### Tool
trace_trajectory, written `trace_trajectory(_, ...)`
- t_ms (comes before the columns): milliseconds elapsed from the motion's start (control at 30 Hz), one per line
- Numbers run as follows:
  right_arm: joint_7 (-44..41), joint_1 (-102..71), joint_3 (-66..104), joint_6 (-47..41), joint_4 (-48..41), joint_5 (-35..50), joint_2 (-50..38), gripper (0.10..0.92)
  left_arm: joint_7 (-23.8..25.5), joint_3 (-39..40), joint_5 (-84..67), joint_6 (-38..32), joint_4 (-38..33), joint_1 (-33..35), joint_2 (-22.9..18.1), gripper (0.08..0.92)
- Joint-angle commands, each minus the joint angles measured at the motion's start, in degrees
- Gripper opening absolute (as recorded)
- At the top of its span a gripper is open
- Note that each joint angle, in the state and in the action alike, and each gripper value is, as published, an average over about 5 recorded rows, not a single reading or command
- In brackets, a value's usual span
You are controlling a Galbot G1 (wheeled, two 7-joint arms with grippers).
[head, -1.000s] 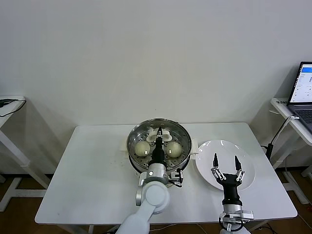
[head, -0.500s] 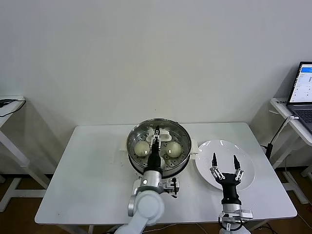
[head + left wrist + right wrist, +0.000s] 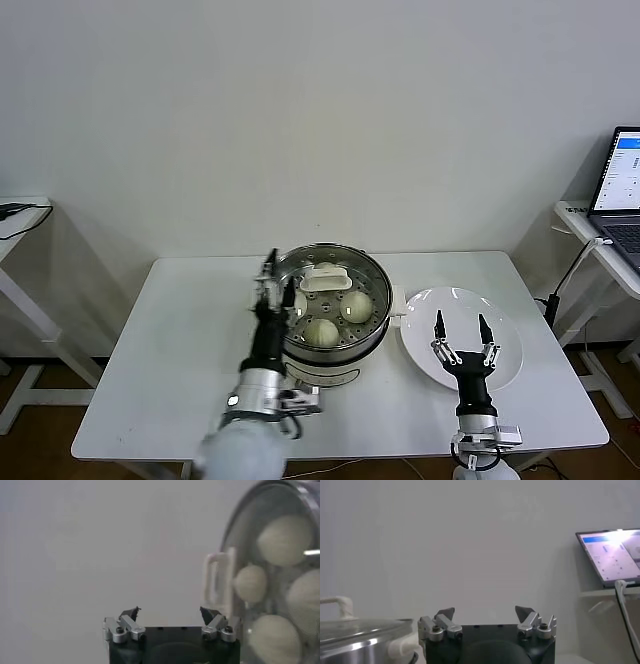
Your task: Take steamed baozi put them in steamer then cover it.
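Observation:
The steel steamer stands mid-table with several cream-white baozi on its perforated tray; I see them at the front and at the right. A white handle stands on the clear lid above the tray. My left gripper is open and empty, raised just outside the steamer's left rim. In the left wrist view it is beside the steamer's white handle, with the baozi in the steamer beyond. My right gripper is open and empty, upright over the white plate. The lid is on the steamer.
The white table holds the steamer and the bare plate. A laptop sits on a side stand at the far right and also shows in the right wrist view. Another side table is at the far left.
My left gripper has pulled away from the steamer's middle and swung to its left rim. A baozi now shows at the front of the tray. The right gripper has barely moved.

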Motion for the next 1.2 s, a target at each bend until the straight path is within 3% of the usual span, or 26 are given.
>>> trace_trajectory(33,-0.6,-0.8,0.7,-9.7,8.1,0.9,-1.6,0.823,-5.1,-28.4,-57.6,-19.6,-4.8,12.7,-1.1,0.823)
trace_trajectory(200,-0.5,-1.2,0.8,-11.9,10.8,0.5,-2.2,0.823,-1.7,-34.4,-64.6,-24.2,-0.5,15.0,-3.3,0.823)
trace_trajectory(1200,-0.5,-2.0,0.5,-14.2,12.1,-1.2,-2.1,0.823,-1.0,-32.0,-64.5,-25.7,-0.5,17.0,-3.9,0.823)
